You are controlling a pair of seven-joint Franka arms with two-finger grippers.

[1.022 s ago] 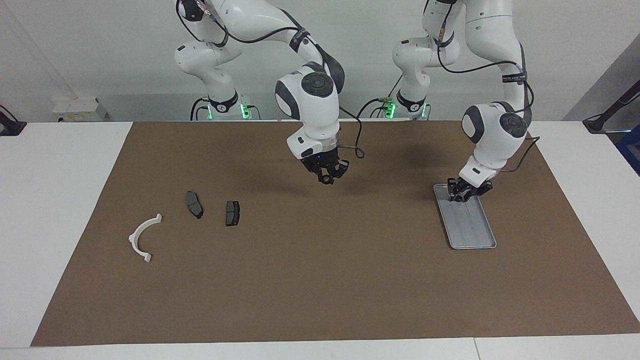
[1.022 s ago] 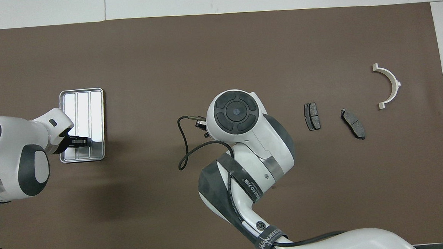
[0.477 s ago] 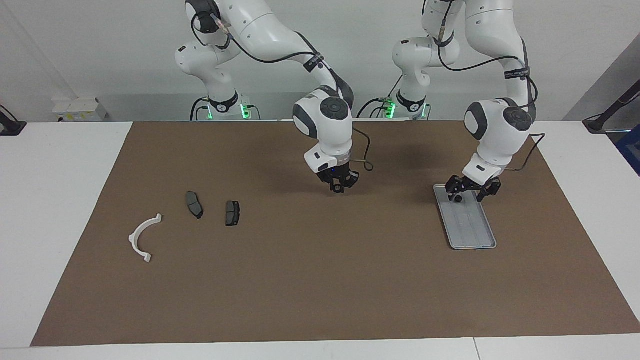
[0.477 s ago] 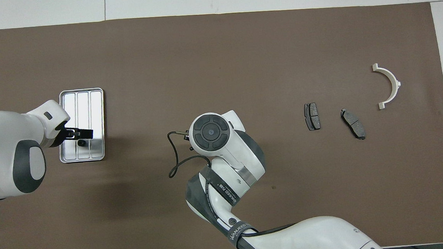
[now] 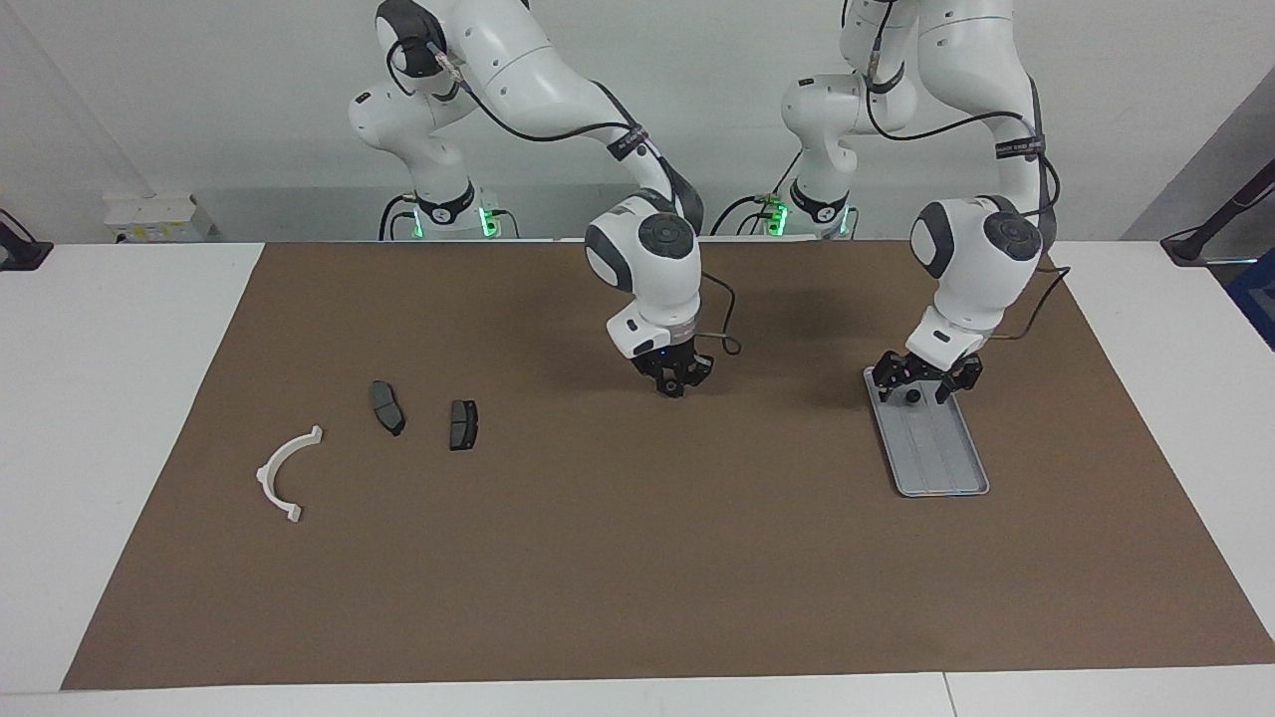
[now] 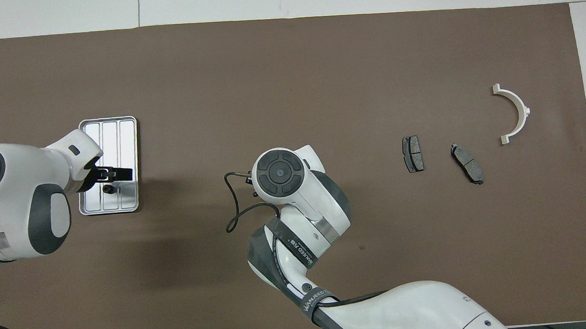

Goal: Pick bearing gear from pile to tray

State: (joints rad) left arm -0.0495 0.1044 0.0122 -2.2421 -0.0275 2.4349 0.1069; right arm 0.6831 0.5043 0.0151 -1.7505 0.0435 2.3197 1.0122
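1. Small black round piece (image 5: pixel 911 395) lying in the tray (image 5: pixel 946 468), at the tray's end nearer the robots, in the middle channel.
2. Sits directly below the left gripper (image 5: pixel 924 376), between its two spread fingertips and clear of both; jaws released, nothing held.
3. Same piece in the overhead view (image 6: pixel 107 187), just under the left gripper (image 6: pixel 115 173), near the tray (image 6: pixel 117 125) end closest to the robots.
4. Tray lengthwise away from the robots, toward the left arm's end of the brown mat (image 5: pixel 637 558).
5. Right gripper (image 5: pixel 674 381) low over bare mat around the table's middle, well apart from the tray; fingertips partly open, with something small and dark at the tips that cannot be made out.
6. Two dark grey pads (image 5: pixel 463 424) (image 5: pixel 386 406) and white arc (image 5: pixel 287 474) toward the right arm's end, apart from both grippers.
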